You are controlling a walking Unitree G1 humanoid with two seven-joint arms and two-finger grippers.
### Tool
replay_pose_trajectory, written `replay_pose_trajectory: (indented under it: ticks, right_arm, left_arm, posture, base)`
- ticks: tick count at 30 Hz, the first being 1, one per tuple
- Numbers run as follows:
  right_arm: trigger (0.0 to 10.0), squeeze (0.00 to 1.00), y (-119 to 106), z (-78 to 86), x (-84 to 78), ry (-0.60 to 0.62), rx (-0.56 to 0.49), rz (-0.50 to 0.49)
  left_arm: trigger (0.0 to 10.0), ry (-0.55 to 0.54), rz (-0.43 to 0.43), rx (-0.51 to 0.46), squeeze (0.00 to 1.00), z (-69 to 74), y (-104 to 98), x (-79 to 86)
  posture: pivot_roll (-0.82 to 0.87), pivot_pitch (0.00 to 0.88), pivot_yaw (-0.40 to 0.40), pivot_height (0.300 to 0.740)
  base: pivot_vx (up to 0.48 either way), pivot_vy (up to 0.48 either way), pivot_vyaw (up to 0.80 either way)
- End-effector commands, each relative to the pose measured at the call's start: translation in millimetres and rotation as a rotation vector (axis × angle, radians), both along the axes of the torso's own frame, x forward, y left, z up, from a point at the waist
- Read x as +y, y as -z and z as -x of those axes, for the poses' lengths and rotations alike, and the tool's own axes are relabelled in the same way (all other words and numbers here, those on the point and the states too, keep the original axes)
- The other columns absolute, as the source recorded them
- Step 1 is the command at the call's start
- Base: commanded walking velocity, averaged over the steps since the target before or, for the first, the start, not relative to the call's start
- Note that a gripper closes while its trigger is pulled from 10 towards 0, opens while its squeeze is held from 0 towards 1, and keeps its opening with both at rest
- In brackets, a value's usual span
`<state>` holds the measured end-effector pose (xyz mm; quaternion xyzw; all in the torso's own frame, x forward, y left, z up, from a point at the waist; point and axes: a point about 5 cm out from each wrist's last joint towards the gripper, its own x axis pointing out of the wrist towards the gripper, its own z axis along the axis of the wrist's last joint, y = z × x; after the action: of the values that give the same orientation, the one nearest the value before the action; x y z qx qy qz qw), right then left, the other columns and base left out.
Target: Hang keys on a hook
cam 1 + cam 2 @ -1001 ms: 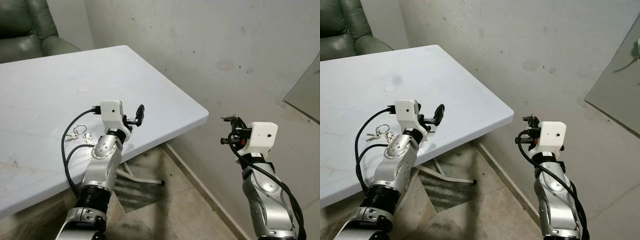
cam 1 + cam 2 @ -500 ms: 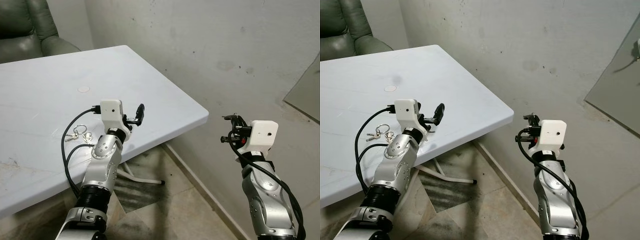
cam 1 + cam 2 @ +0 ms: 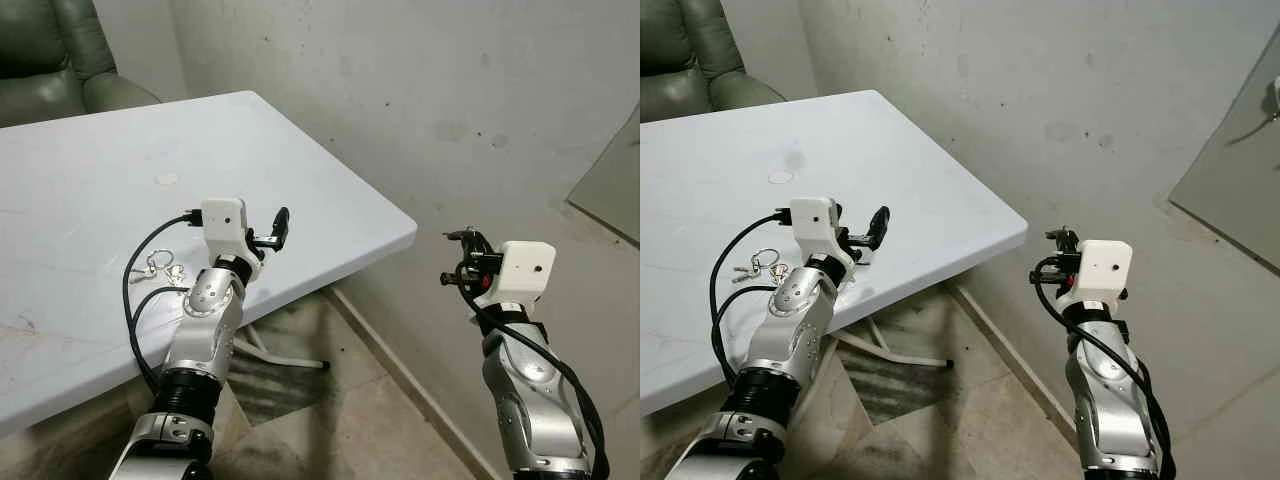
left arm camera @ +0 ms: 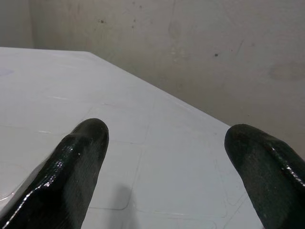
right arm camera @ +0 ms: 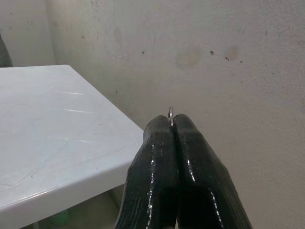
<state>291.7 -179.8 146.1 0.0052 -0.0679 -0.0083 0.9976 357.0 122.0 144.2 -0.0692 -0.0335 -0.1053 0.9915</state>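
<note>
keys [image 3: 160, 268] lie on the white table [image 3: 90, 150], a small bunch on a ring, at about eight o'clock in my head view, just beside the black cable that loops off my left arm. nothing touches them; they rest flat on the tabletop, near its front edge.

my left gripper [image 3: 279, 228] hangs over the table, at about three o'clock from the keys and apart from them. its jaws stand wide: in my left wrist view the two black fingers [image 4: 71, 167] sit far apart with bare white tabletop between them, and nothing is held there.

my right gripper [image 3: 462, 240] is well off the table, out at four o'clock in the head view, raised in front of the stained grey wall [image 3: 450, 90]. its jaws are pressed together. in my right wrist view the two fingers [image 5: 157, 176] meet along their length, and a thin metal ring [image 5: 170, 114] pokes up from the seam at their tips, pinched between them. i cannot tell what hangs from that ring, if anything.

a green armchair [image 3: 55, 55] stands beyond the table at eleven o'clock. a grey panel [image 3: 610, 195] leans on the wall at about two o'clock. the table's metal leg [image 3: 270, 352] shows on the tiled floor [image 3: 330, 420] below.
</note>
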Motion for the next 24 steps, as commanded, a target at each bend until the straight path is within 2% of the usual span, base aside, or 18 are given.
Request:
replay_pose_trajectory:
  ticks: [1, 6, 14, 20, 24]
  right_arm:
    - [10.0, 0.0, -2.2, 0.7, -1.5, 0.008, -0.003, 0.006]
    - [10.0, 0.0, -3.5, 0.7, -2.1, 0.008, -0.007, 0.019]
    - [10.0, 0.0, -11.7, 2.2, -1.0, 0.017, -0.039, 0.044]
    - [10.0, 0.0, -7.1, 8.3, -2.4, 0.025, -0.03, 0.035]
    - [10.0, 0.0, -4.4, 6.6, -3.3, 0.029, -0.02, 0.03]
  left_arm:
    - [10.0, 0.014, -0.026, -0.016, 0.0, -1.6, -4.3, -1.1]
    - [10.0, 0.02, -0.027, -0.014, 0.0, -2.2, -4.9, -1.0]
    - [10.0, 0.06, -0.055, 0.013, 0.0, -5.4, -2.9, 4.0]
    - [10.0, 0.073, -0.064, 0.011, 0.0, -7.7, -5.3, 1.8]
    - [10.0, 0.066, -0.052, -0.001, 0.0, -9.9, -8.7, -1.2]
  posture:
    - [-0.06, 0.0, -0.039, 0.74]
    - [-0.07, 0.0, -0.031, 0.74]
    - [-0.17, 0.0, 0.028, 0.74]
    - [-0.16, 0.0, 0.028, 0.74]
    - [-0.14, 0.0, 0.005, 0.74]
  base:
    - [0.0, 0.0, 0.0]
    - [0.0, 0.0, 0.0]
    - [0.0, 0.0, 0.0]
    - [0.0, 0.0, 0.0]
    - [0.0, 0.0, 0.0]
